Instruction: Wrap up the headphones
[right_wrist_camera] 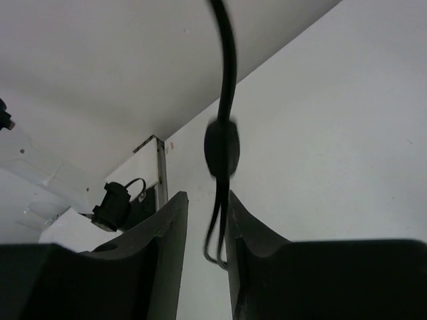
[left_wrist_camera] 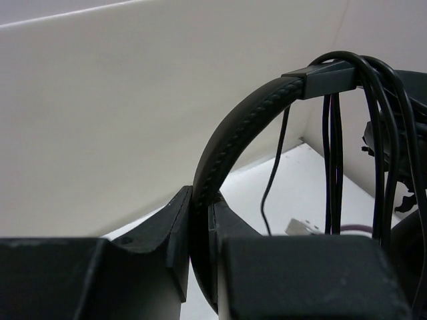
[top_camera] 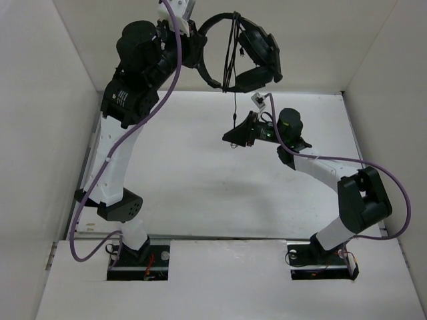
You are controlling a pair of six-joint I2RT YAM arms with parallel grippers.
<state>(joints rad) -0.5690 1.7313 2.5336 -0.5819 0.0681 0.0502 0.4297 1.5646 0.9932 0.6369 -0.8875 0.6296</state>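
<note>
The black headphones (top_camera: 257, 47) hang high at the back, both earcups to the right of their curved headband (top_camera: 208, 67). My left gripper (top_camera: 192, 41) is shut on the headband, which shows pinched between its jaws in the left wrist view (left_wrist_camera: 233, 133). Several turns of thin black cord (top_camera: 233, 53) cross the headband (left_wrist_camera: 331, 153). The cord's loose end hangs down to my right gripper (top_camera: 230, 139). In the right wrist view the cord's two thin strands, just below its splitter lump, sit between the parted jaws of the right gripper (right_wrist_camera: 207, 200), close against the right finger. The wire tips are hidden.
White walls close in the white table (top_camera: 187, 173) on the left, back and right. A purple cable (top_camera: 133, 127) runs along the left arm, another along the right arm (top_camera: 373, 163). A small white connector (top_camera: 259, 100) sits above the right wrist.
</note>
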